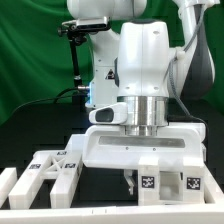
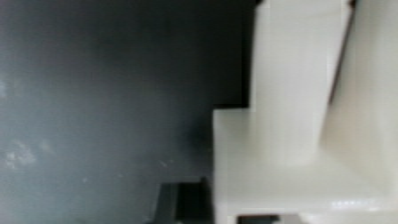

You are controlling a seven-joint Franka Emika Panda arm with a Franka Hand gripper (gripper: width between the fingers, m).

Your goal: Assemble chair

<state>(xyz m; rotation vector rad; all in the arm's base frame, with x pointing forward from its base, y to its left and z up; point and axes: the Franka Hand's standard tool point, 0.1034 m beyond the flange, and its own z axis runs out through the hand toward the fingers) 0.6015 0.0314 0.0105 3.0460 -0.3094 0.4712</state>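
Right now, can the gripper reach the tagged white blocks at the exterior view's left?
Probably yes. The tagged white blocks lie uncovered, with nothing stacked on them. The gripper hangs low in the middle, close to another tagged part, so it would likely need to lift first.

**Two Eyes: One Out Front, One Riding on Me**

The exterior camera sits low, near table height, close in front of me. It faces my arm (image 1: 140,60) squarely. My wrist (image 1: 143,105) fills the middle of its frame, a green curtain (image 1: 35,60) closes off the back, and the tagged white chair parts (image 1: 50,170) crowd its lower edge. The wrist camera rides on me and looks down at the dark table (image 2: 89,100) from very near. It is so near that the picture blurs and one white chair part (image 2: 267,170) takes up much of it. Both views share the patch of table beneath my wrist and the white parts there.
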